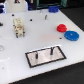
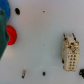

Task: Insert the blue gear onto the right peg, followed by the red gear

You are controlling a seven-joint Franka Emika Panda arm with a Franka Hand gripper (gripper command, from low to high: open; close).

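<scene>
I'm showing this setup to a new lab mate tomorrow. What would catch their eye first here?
Probably the two bright gears on the white table: the blue gear near the exterior view's right edge, with the smaller red gear close beside it. Next, the grey plate with a black border in the foreground, two thin dark pegs standing on it, both bare. The gripper sits next to the gears.
</scene>
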